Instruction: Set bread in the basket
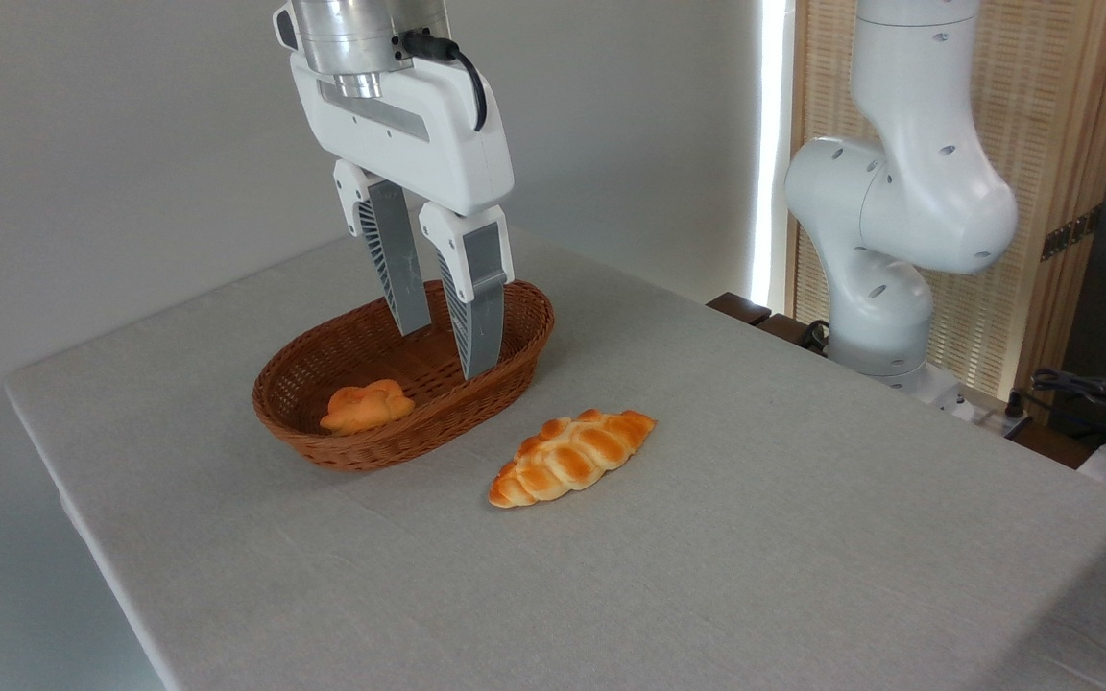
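Observation:
The bread [572, 457], a long braided golden-orange loaf, lies on the table just right of and in front of the basket. The oval brown wicker basket [476, 398] sits at the middle left of the table. My gripper [447, 350] hangs over the right part of the basket, open, with nothing between its fingers. It is above and to the left of the loaf, apart from it.
A small knotted orange bun [367, 406] lies inside the basket at its left end. The white arm base [884, 288] stands at the table's far right. Cables and dark items [1105, 403] lie beyond the right edge. Grey cloth [755, 576] covers the table.

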Robot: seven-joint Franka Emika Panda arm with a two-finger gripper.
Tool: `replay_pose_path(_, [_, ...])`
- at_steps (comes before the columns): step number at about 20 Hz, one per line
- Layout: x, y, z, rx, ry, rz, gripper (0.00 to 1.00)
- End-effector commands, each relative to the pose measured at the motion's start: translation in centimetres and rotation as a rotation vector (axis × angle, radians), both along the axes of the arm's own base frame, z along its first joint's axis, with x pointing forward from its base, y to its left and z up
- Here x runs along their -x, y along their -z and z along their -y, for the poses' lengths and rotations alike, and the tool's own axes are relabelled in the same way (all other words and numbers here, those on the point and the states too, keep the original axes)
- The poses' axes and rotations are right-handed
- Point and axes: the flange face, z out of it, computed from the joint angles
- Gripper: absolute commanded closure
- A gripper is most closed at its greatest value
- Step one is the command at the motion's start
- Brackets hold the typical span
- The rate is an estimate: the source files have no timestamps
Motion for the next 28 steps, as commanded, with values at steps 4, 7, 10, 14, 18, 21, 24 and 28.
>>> replay_pose_path(4, [-0.3,0.5,1.3,0.002,0.006,-0.006,0.00])
replay_pose_path(7, [0.0,0.7,1.2,0.001,0.006,-0.011,0.00])
replay_pose_path(10, [0.1,0.7,1.3,0.001,0.007,-0.012,0.00])
replay_pose_path(14, [0.1,0.7,1.4,0.001,0.012,-0.011,0.00])
replay_pose_path(18, [0.1,0.7,1.5,0.001,0.012,-0.011,0.00])
replay_pose_path(21, [0.1,0.8,1.5,0.001,0.012,-0.012,0.00])
replay_pose_path(24, [0.6,1.1,2.7,-0.001,0.035,-0.015,0.00])
replay_pose_path(28, [2.9,2.5,3.4,0.063,0.029,0.036,0.00])
